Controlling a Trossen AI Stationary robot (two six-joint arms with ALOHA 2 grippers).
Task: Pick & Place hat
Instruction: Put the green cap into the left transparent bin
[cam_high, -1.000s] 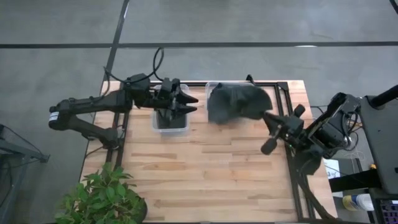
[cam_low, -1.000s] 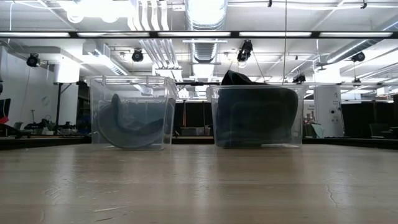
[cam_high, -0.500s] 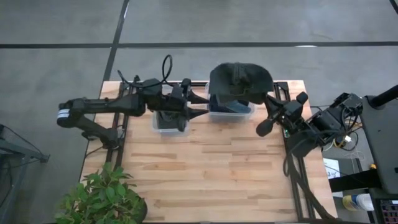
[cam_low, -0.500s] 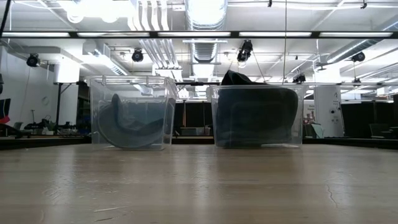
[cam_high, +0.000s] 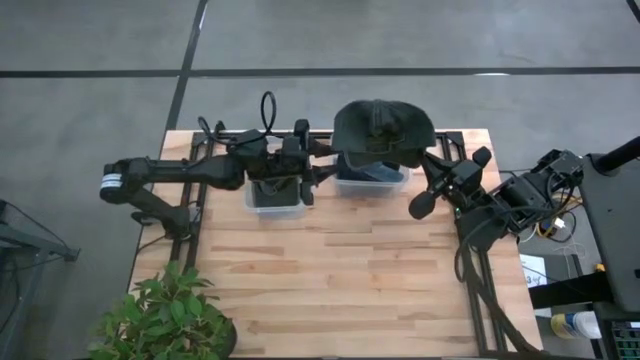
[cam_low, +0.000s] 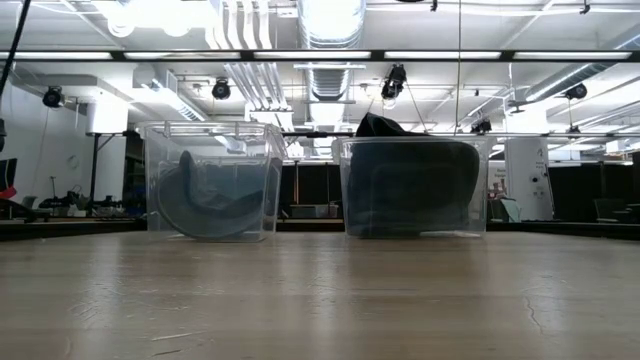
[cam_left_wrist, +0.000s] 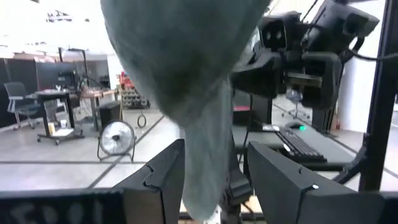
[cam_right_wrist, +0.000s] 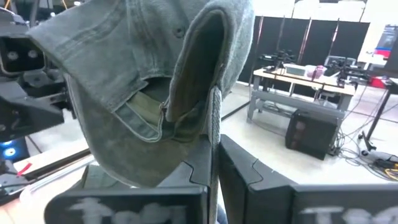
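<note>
Hat (cam_high: 383, 128), dark grey cap, hangs above right clear bin (cam_high: 372, 182), pinched at one edge by right gripper (cam_high: 425, 160), jaws fully closed. Left gripper (cam_high: 322, 166) beside bin w/ fingers spread around hat's other edge.

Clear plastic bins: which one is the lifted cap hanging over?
The right-hand clear plastic bin, nearer the right gripper. The grey-green cap hangs above it; the left bin sits under the left gripper.

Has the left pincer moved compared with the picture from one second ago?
Yes. In the high view the left pincer has gone rightward, past the left bin, toward the hat that the right pincer holds over the right bin.
</note>
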